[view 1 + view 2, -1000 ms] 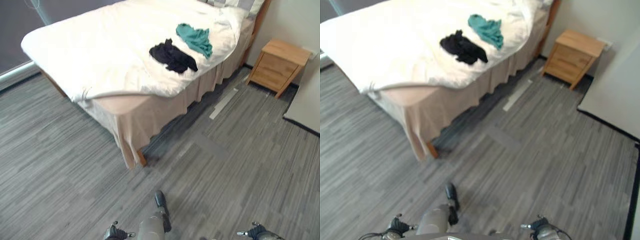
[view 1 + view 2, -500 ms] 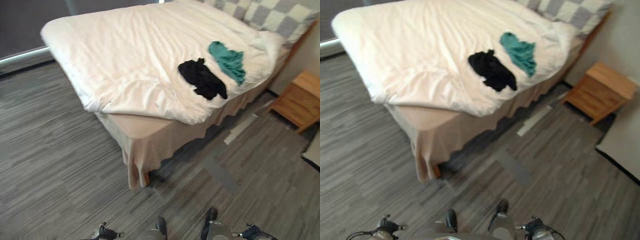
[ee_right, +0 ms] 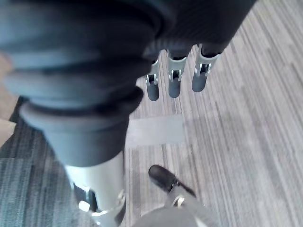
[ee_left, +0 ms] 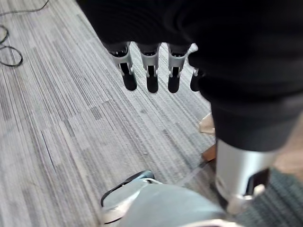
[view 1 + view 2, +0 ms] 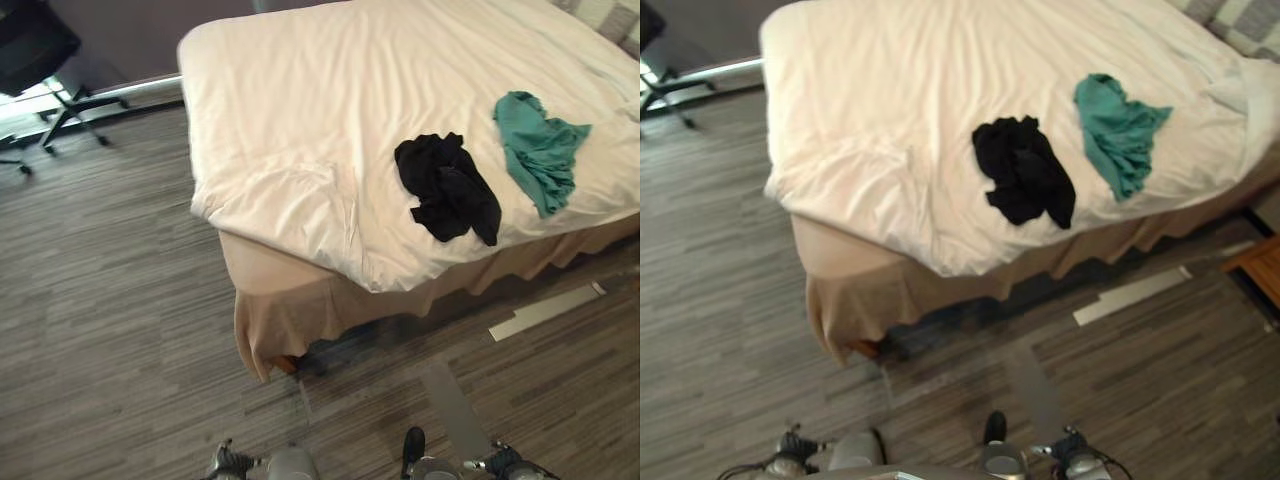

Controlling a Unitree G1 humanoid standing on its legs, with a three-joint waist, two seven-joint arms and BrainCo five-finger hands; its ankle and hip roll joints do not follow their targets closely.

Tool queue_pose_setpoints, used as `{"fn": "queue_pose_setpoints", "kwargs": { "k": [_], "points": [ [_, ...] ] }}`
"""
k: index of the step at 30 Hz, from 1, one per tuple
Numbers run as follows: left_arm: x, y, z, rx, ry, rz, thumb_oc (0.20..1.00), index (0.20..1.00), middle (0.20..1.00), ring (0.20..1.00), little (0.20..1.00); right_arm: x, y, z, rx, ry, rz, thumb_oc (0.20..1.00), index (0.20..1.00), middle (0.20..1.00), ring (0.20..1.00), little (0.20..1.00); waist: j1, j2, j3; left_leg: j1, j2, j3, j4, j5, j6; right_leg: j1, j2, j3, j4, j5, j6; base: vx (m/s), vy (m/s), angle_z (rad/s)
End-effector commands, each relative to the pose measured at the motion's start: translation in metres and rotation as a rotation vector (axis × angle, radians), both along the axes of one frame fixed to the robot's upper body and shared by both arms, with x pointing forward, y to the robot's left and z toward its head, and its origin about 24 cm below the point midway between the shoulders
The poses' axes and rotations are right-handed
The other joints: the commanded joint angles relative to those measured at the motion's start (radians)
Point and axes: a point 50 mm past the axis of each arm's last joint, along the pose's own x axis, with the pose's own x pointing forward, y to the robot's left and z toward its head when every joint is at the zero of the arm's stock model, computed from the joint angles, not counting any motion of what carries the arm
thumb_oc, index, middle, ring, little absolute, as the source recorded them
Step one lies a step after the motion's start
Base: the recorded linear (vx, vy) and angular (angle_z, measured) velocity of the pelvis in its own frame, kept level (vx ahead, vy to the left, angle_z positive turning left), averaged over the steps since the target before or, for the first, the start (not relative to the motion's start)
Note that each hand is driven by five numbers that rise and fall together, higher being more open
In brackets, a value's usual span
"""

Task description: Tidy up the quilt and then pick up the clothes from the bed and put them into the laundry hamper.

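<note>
On the bed [image 5: 280, 330] ahead of you lies the quilt [image 5: 330, 120], white and mostly flat, with a rumpled fold near the foot corner where it hangs unevenly over the tan skirt [image 5: 300, 310]. Two garments sit on top of it toward the near edge — a black one [image 5: 447, 188] crumpled in a heap, and a teal one [image 5: 538, 148] just beside it, apart from it and closer to the pillows [image 5: 1230, 20].

Your left hand [image 4: 149, 66] and right hand [image 3: 177, 75] both hang low over the floor [image 5: 110, 330], well clear of the bed, with fingers straight, relaxed and holding nothing.

Expect everything here to be soft and light. The quilt will probably drag and bunch rather than slide as a sheet, so take it at the edge by the rumpled corner and pull outward to flatten it. The garments will likely collapse and trail when lifted — pinch each through the thickest part of its heap, not a loose flap, so nothing slips free.

You stand on grey wood-look planks, with a pale strip [image 5: 545, 311] lying on them by the bed's side. A dark chair [image 5: 40, 60] stands beyond the foot of the bed, and a wooden nightstand [image 5: 1260, 270] peeks in near the head end. I cannot spot the hamper from here.
</note>
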Motion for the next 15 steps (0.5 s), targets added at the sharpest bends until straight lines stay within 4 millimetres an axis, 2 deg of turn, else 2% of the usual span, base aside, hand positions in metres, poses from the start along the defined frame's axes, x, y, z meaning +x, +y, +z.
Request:
{"fn": "queue_pose_setpoints", "kwargs": {
  "k": [1, 2, 3, 4, 5, 6, 7, 8, 9, 10, 12, 13, 14, 15],
  "points": [
    [0.027, 0.021, 0.015, 0.046, -0.133, 0.124, 1.000, 1.000, 1.000, 1.000, 1.000, 0.001, -0.016, 0.005, -0.054, -0.004, -0.016, 1.000, 1.000, 1.000, 1.000, 1.000, 0.016, 0.017, 0.038, 0.025, -0.074, 0.065, -0.123, -0.001, 0.045, -0.031, -0.030, 0.050, -0.001, -0.148, 0.120, 0.07, -0.048, 0.09],
    [0.040, 0.022, 0.023, 0.068, -0.192, 0.092, 1.000, 1.000, 1.000, 1.000, 1.000, -0.002, -0.015, 0.004, -0.056, -0.005, -0.029, 1.000, 1.000, 1.000, 1.000, 1.000, 0.002, 0.026, 0.027, 0.059, -0.055, 0.134, -0.193, 0.014, 0.044, -0.035, -0.017, 0.042, -0.001, -0.149, 0.124, 0.08, -0.050, 0.11],
    [0.040, 0.022, 0.023, 0.068, -0.191, 0.092, 1.000, 1.000, 1.000, 1.000, 1.000, -0.003, -0.016, 0.004, -0.056, -0.004, -0.029, 1.000, 1.000, 1.000, 1.000, 1.000, 0.006, 0.025, 0.032, 0.071, -0.056, 0.138, -0.201, 0.016, 0.043, -0.029, -0.017, 0.045, -0.001, -0.150, 0.124, 0.08, 0.030, 0.29],
    [0.061, 0.023, 0.037, 0.080, -0.306, 0.062, 1.000, 1.000, 1.000, 1.000, 1.000, -0.004, -0.012, 0.003, -0.053, -0.005, -0.016, 1.000, 1.000, 1.000, 1.000, 1.000, 0.009, 0.029, 0.029, 0.093, -0.076, 0.131, -0.219, 0.014, 0.053, -0.030, -0.006, 0.044, -0.001, -0.147, 0.125, 0.06, -0.008, 0.25],
    [0.108, 0.028, 0.079, 0.127, -0.560, 0.011, 1.000, 1.000, 1.000, 1.000, 1.000, -0.015, -0.008, -0.001, -0.055, 0.009, -0.014, 1.000, 1.000, 1.000, 1.000, 1.000, 0.000, 0.028, 0.022, 0.120, -0.077, 0.115, -0.289, 0.038, 0.045, -0.014, -0.011, -0.004, -0.001, -0.144, 0.127, 0.06, -0.009, 0.18],
    [0.108, 0.028, 0.079, 0.127, -0.560, 0.011, 1.000, 1.000, 1.000, 1.000, 1.000, -0.015, -0.008, -0.001, -0.054, 0.010, -0.014, 1.000, 1.000, 1.000, 1.000, 1.000, -0.001, 0.027, 0.022, 0.121, -0.078, 0.114, -0.290, 0.039, 0.045, -0.012, -0.011, -0.005, -0.001, -0.144, 0.127, 0.04, -0.025, 0.35],
    [0.127, 0.030, 0.106, 0.156, -0.700, -0.014, 1.000, 1.000, 1.000, 1.000, 1.000, -0.021, -0.006, -0.002, -0.044, 0.009, -0.027, 1.000, 1.000, 1.000, 1.000, 1.000, -0.005, 0.027, 0.015, 0.137, -0.073, 0.129, -0.327, 0.056, 0.039, -0.012, -0.013, -0.015, -0.001, -0.141, 0.131, 0.08, 0.017, 0.58],
    [0.151, 0.040, 0.158, 0.242, -0.938, -0.033, 1.000, 1.000, 1.000, 1.000, 1.000, -0.020, -0.002, -0.002, -0.035, -0.005, 0.002, 1.000, 1.000, 1.000, 1.000, 1.000, -0.003, 0.024, 0.003, 0.159, -0.082, 0.103, -0.374, 0.059, 0.036, -0.019, -0.009, -0.008, -0.001, -0.141, 0.138, 0.08, 0.017, 0.56],
    [0.151, 0.040, 0.158, 0.242, -0.937, -0.032, 1.000, 1.000, 1.000, 1.000, 1.000, -0.020, -0.002, -0.002, -0.035, -0.004, 0.003, 1.000, 1.000, 1.000, 1.000, 1.000, -0.004, 0.024, 0.003, 0.159, -0.083, 0.103, -0.374, 0.059, 0.036, -0.018, -0.009, -0.008, -0.001, -0.141, 0.138, 0.08, 0.008, 0.24],
    [0.164, 0.045, 0.190, 0.318, -1.046, -0.075, 1.000, 1.000, 1.000, 1.000, 1.000, -0.024, -0.004, -0.002, -0.038, -0.002, -0.001, 1.000, 1.000, 1.000, 1.000, 1.000, -0.008, 0.022, 0.002, 0.166, -0.074, 0.118, -0.379, 0.064, 0.029, -0.018, -0.009, -0.016, -0.001, -0.143, 0.141, 0.04, 0.004, 0.08],
    [0.174, 0.055, 0.226, 0.454, -1.137, -0.129, 1.000, 1.000, 1.000, 1.000, 1.000, -0.024, -0.005, -0.002, -0.038, -0.001, 0.010, 1.000, 1.000, 1.000, 1.000, 1.000, -0.014, 0.019, 0.006, 0.173, -0.071, 0.131, -0.385, 0.063, 0.027, -0.023, -0.010, -0.004, -0.001, -0.138, 0.145, 0.05, 0.012, 0.04],
    [0.174, 0.055, 0.226, 0.454, -1.137, -0.129, 1.000, 1.000, 1.000, 1.000, 1.000, -0.024, -0.005, -0.002, -0.038, -0.001, 0.010, 1.000, 1.000, 1.000, 1.000, 1.000, -0.014, 0.019, 0.006, 0.173, -0.071, 0.131, -0.385, 0.063, 0.027, -0.023, -0.010, -0.004, -0.001, -0.137, 0.145, 0.02, 0.030, -0.11],
    [0.194, 0.060, 0.279, 0.672, -1.230, -0.239, 1.000, 1.000, 1.000, 1.000, 1.000, -0.019, -0.010, 0.001, -0.046, -0.010, 0.022, 1.000, 1.000, 1.000, 1.000, 1.000, -0.032, 0.020, 0.017, 0.170, -0.067, 0.149, -0.387, 0.062, 0.024, -0.045, -0.012, 0.015, -0.001, -0.127, 0.153, 0.00, 0.023, -0.17],
    [0.194, 0.059, 0.279, 0.673, -1.232, -0.240, 1.000, 1.000, 1.000, 1.000, 1.000, -0.019, -0.010, 0.001, -0.045, -0.011, 0.021, 1.000, 1.000, 1.000, 1.000, 1.000, -0.030, 0.019, 0.018, 0.170, -0.068, 0.150, -0.387, 0.062, 0.024, -0.045, -0.012, 0.016, -0.001, -0.126, 0.153, -0.03, 0.035, -0.22]
  ]
}}
